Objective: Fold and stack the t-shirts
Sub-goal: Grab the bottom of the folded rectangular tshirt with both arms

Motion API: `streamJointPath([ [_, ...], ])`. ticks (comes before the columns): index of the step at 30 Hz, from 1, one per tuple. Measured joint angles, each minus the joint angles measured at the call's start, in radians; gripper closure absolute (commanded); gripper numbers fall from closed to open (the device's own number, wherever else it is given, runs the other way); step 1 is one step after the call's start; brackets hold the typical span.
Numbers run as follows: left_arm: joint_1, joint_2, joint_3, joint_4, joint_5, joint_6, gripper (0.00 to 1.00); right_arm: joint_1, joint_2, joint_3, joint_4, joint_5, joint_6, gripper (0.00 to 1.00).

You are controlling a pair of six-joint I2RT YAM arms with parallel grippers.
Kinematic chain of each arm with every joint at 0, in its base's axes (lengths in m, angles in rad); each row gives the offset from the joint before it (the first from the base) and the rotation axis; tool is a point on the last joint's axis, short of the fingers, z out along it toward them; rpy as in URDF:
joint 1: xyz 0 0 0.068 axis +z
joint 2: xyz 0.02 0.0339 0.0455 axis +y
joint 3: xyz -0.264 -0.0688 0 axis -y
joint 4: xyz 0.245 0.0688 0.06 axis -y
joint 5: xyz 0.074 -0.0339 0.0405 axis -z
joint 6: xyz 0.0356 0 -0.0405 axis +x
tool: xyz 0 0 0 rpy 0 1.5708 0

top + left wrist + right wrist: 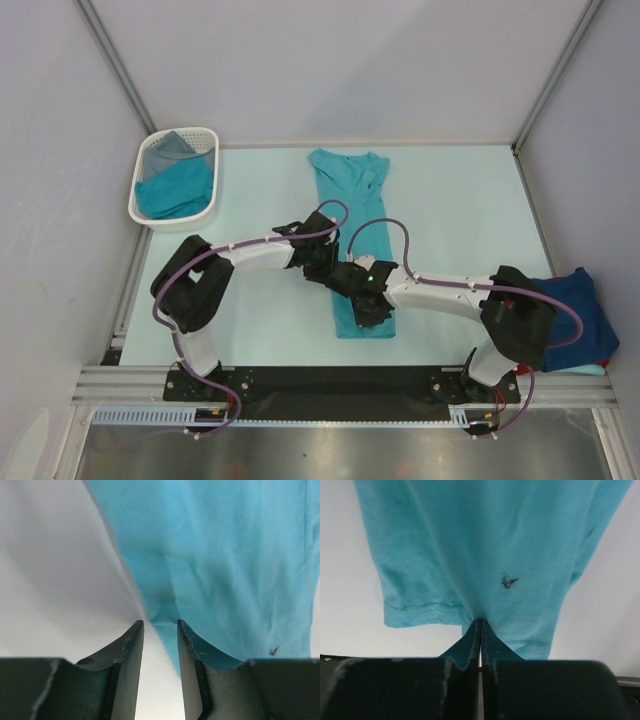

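**Inspector A:** Right tool (480,621) pressed together, pinching the near hem of the teal t-shirt (350,235), which lies lengthwise on the middle of the desk (460,210). Left tool (160,623)?

**Inspector B:** Spread, straddling the shirt's side edge, gripping nothing. Risk: lifting on one pinch would likely drag the cloth askew and spoil the fold.

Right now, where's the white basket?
In the top view, the white basket sits at the far left corner of the table, to the left of the long teal shirt.
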Motion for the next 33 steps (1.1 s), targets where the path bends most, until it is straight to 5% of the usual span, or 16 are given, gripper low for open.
streamJointPath([
  [8, 0.000, -0.039, -0.004, -0.022, -0.026, 0.000, 0.61, -0.013, 0.097, -0.005, 0.020, -0.131, -0.034, 1.00],
  [12, 0.000, -0.067, -0.004, -0.027, -0.041, 0.001, 0.60, -0.010, 0.097, 0.002, 0.014, -0.125, -0.032, 0.70],
  [15, 0.000, -0.095, -0.004, -0.035, -0.052, 0.001, 0.59, 0.000, 0.063, 0.007, -0.005, -0.064, -0.012, 0.59],
  [25, -0.002, -0.201, -0.002, -0.058, -0.056, 0.006, 0.59, -0.119, -0.090, 0.238, -0.067, 0.159, -0.042, 0.57],
  [33, -0.050, -0.194, -0.001, -0.086, -0.008, 0.042, 0.60, -0.228, 0.064, 0.253, -0.019, 0.153, -0.147, 0.59],
])
